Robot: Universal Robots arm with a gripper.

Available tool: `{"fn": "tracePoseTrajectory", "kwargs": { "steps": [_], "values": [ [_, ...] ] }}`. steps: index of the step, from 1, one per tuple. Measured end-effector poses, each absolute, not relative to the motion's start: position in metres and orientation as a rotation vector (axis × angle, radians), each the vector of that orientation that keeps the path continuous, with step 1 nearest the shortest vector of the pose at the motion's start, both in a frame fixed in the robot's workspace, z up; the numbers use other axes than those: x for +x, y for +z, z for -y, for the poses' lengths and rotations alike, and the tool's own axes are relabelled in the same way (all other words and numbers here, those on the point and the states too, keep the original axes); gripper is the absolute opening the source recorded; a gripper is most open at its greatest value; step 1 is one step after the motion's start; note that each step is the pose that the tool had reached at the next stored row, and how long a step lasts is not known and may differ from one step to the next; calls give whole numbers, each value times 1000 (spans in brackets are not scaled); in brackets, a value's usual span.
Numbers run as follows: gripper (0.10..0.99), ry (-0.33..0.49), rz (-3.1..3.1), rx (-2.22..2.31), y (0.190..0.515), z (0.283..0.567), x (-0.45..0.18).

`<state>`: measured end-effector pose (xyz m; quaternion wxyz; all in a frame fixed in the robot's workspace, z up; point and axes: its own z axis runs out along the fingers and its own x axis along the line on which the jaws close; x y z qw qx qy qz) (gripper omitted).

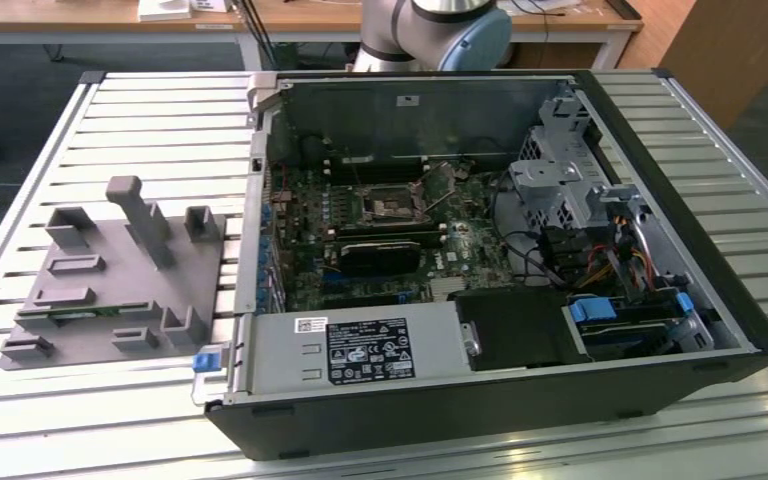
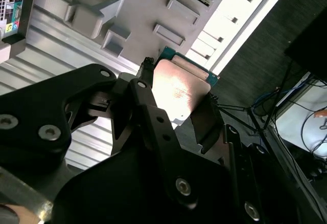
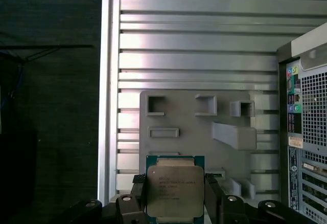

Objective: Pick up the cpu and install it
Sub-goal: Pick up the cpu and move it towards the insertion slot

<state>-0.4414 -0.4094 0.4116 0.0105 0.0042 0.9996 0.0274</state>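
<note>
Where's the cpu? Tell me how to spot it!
In the first wrist view, find the slatted metal table, then the grey plastic plate on it. In front of that plate the gripper pinches the cpu: a flat square with a shiny metal top, unlike the dull grey blocks.

The cpu (image 3: 175, 189) sits clamped between the gripper (image 3: 175, 197) fingers. Beyond it, a grey fixture plate (image 3: 194, 132) lies on the slatted table (image 3: 194, 45), with a computer case (image 3: 306, 132) beside it.
</note>
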Motion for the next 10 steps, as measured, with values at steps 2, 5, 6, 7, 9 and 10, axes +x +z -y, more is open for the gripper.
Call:
{"fn": "tracePoseTrajectory", "kwargs": {
  "steps": [2, 5, 6, 7, 9, 10],
  "values": [
    [545, 86, -3119, 13, 412, 409, -439],
    [545, 86, -3119, 13, 413, 409, -435],
    [545, 86, -3119, 13, 413, 409, -434],
    [545, 86, -3119, 13, 413, 409, -433],
    [545, 86, -3119, 13, 414, 409, -430],
    [545, 86, -3119, 13, 414, 409, -429]
  ]
}}
